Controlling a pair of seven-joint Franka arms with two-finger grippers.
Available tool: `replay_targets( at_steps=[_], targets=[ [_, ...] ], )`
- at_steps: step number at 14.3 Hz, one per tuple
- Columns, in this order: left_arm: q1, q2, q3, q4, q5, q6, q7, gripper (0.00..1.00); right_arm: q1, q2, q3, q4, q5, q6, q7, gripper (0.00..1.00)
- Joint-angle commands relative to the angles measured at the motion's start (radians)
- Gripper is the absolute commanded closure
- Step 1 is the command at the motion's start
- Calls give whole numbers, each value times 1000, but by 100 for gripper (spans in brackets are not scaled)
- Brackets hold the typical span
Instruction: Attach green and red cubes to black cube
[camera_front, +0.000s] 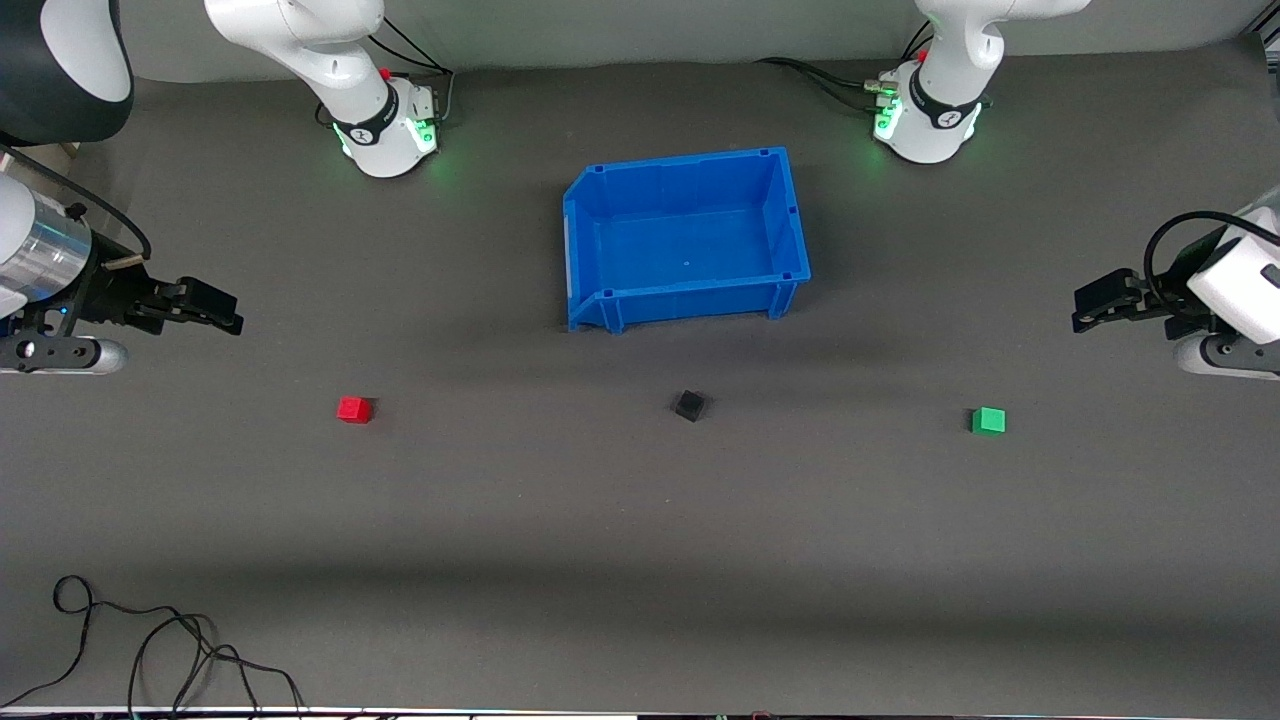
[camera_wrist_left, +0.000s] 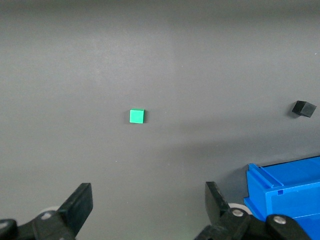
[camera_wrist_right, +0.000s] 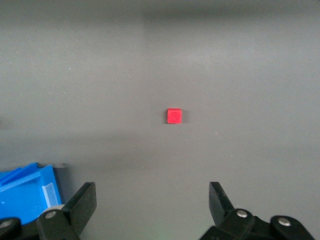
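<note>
Cubes apart on table — red cube (camera_front: 354, 409), black cube (camera_front: 688, 405), green cube (camera_front: 988, 420) — left gripper (camera_front: 1090, 303), right gripper (camera_front: 222, 310) both empty, fingers spread.

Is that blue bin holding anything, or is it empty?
Empty. The front view shows the bin's bare blue floor; all three cubes sit outside on the table.
</note>
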Motion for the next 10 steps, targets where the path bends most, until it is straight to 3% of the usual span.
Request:
replay_targets(
  at_steps=[1, 6, 10],
  targets=[
    [-7, -30, 2, -25, 14, -4, 3, 0, -2, -16, 8, 25, -58, -54, -36, 0],
    [-7, -30, 4, -26, 14, -7, 3, 0, -2, -2, 8, 11, -57, -23, 11, 0],
    [3, -30, 5, -31, 14, -12, -4, 0, -2, -28, 8, -121, -49, 130, 183, 0]
  ],
)
